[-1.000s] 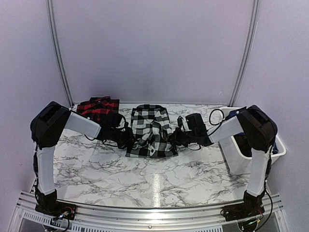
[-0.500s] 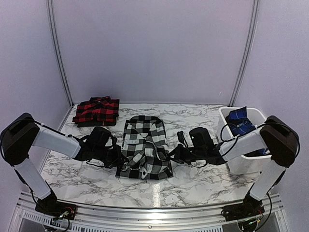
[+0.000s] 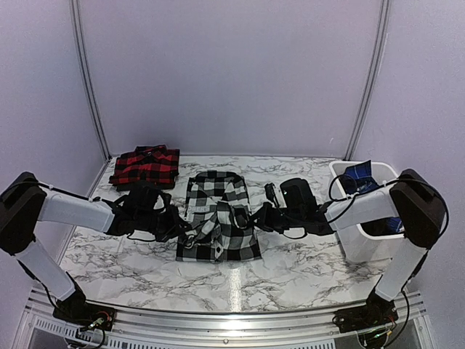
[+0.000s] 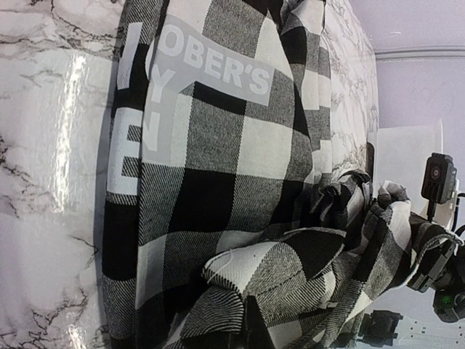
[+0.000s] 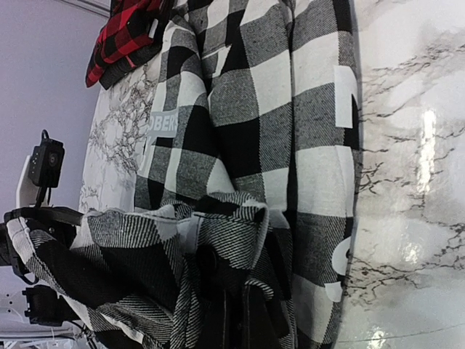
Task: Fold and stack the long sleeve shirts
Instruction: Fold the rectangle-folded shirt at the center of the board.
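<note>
The black-and-white long sleeve shirt (image 3: 214, 200) lies in the middle of the marble table (image 3: 290, 280), partly folded, white block letters (image 4: 127, 138) showing in the left wrist view. My left gripper (image 3: 190, 234) is shut on bunched fabric at the shirt's left side, its fingertips (image 4: 251, 331) buried in the cloth. My right gripper (image 3: 251, 218) is shut on a fold at the right side, fingers (image 5: 236, 327) hidden under the check. The lifted folds meet over the shirt's near half. The red-and-black shirt (image 3: 145, 166) lies folded at the back left, also seen from the right wrist (image 5: 127, 33).
A white bin (image 3: 356, 243) stands at the table's right edge beside the right arm, with something blue (image 3: 360, 182) inside. Curved grey walls close off the back. A metal rail (image 3: 232, 320) runs along the near edge.
Both arms have dragged the black-and-white shirt from the back toward the near edge, then eased slightly back. The left arm has risen a little. The red shirt stayed put.
</note>
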Robot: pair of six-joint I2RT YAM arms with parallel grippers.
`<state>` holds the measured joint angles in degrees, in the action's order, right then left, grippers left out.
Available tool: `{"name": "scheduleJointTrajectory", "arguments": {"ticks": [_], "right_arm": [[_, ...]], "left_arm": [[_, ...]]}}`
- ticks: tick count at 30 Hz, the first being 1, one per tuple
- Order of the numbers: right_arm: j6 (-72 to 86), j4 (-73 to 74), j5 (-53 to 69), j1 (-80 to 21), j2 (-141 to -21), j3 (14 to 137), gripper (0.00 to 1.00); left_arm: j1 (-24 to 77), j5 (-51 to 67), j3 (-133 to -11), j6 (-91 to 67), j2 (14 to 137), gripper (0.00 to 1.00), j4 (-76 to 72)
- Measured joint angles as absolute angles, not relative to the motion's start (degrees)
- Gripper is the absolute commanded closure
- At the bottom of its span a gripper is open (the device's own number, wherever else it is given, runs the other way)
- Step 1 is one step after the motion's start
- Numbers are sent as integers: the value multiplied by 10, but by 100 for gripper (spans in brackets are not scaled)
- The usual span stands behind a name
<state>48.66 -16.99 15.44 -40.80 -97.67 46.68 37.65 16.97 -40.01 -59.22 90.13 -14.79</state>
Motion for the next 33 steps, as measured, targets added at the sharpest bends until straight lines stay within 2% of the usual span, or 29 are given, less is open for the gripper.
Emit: {"name": "scheduleJointTrajectory", "arguments": {"ticks": [7, 10, 12, 16, 21, 25, 28, 33], "right_arm": [[481, -169, 152, -396, -1000, 474, 100], [478, -168, 154, -389, -1003, 475, 93], [474, -166, 156, -383, -1003, 479, 87], [456, -155, 159, -375, -1003, 500, 69], [418, -125, 160, -370, -1003, 548, 50], [391, -102, 150, -370, -995, 568, 44], [375, -76, 137, -370, -978, 568, 43], [353, -45, 109, -382, -942, 564, 49]], "left_arm": [[368, 170, -422, -592, 939, 99, -149], [365, 170, -422, -590, 941, 86, -148], [361, 168, -422, -592, 941, 74, -148], [351, 160, -422, -589, 937, 56, -147], [342, 152, -422, -577, 921, 37, -141], [338, 134, -430, -552, 893, 26, -106], [336, 123, -437, -527, 856, 28, -77], [336, 129, -447, -485, 821, 41, -43]]}}
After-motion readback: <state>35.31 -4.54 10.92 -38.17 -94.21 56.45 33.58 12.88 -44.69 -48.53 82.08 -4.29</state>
